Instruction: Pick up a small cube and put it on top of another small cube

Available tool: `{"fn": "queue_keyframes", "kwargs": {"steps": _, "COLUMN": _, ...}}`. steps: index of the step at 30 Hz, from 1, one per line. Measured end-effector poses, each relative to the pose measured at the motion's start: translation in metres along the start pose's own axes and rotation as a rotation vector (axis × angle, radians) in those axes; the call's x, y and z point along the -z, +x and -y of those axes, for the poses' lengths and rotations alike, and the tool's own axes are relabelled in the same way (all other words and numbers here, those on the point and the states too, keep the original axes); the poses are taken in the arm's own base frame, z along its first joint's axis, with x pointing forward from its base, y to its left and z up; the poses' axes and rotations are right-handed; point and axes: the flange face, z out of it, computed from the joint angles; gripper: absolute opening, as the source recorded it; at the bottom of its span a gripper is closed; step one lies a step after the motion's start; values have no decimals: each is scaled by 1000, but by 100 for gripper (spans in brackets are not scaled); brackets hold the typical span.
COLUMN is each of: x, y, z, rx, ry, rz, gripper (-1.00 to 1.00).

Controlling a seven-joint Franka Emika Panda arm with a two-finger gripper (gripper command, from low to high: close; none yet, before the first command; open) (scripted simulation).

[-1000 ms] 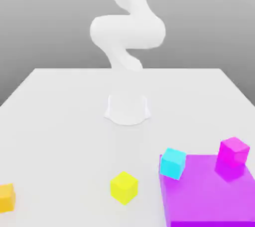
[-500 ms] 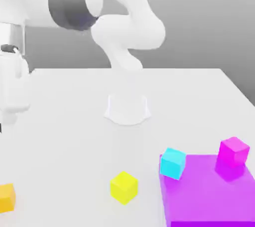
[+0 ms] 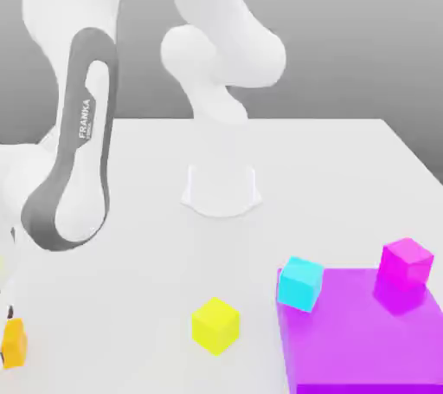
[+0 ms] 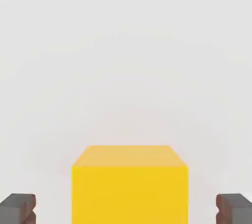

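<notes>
At the exterior view's far left, a small orange cube (image 3: pixel 15 345) sits on the pale, plain counter (image 3: pixel 147 280), probably the piece to be lifted. The pincer (image 4: pixel 126 209) is open around it: the hand view shows one fingertip on each side, both apart from the cube's faces, so nothing is gripped. That straddling placement looks meant to let the jaws close squarely on two opposite sides. Just rightward, the white robot arm (image 3: pixel 82 3) reaches down with its wrist low, presumably to bring the pincer to cube height. Its dark grey band carries the lettering "FRANKA" (image 3: pixel 84 119), running along the link; a smaller word beside it is too small to tell. Near the middle, a small bright yellow cube (image 3: pixel 215 326) rests alone on the counter, well apart from the others. Further right, a small cyan cube (image 3: pixel 300 284) stands at the far left corner of a flat purple block (image 3: pixel 368 340), and a small magenta cube (image 3: pixel 406 263) stands by that block's far edge. The task names no colours, so which cube should serve as the base is unclear; none is stacked on another. The cubes and block bear no markings.
</notes>
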Motion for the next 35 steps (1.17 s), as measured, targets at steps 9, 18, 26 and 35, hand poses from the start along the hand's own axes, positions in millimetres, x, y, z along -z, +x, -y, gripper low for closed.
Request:
{"fn": "queue_keyframes", "kwargs": {"steps": 9, "x": 48, "y": 0, "z": 0, "rx": 0, "ry": 0, "rz": 0, "gripper": -100}}
{"fn": "queue_keyframes", "kwargs": {"steps": 18, "x": 126, "y": -207, "z": -75, "rx": 492, "ry": -4, "rz": 58, "gripper": -100}}
{"fn": "queue_keyframes", "kwargs": {"steps": 26, "x": 177, "y": -336, "z": -231, "rx": 1014, "ry": -4, "rz": 18, "gripper": -100}}
{"fn": "queue_keyframes", "kwargs": {"steps": 35, "x": 121, "y": -346, "z": -254, "rx": 1084, "ry": 0, "rz": 0, "gripper": 100}}
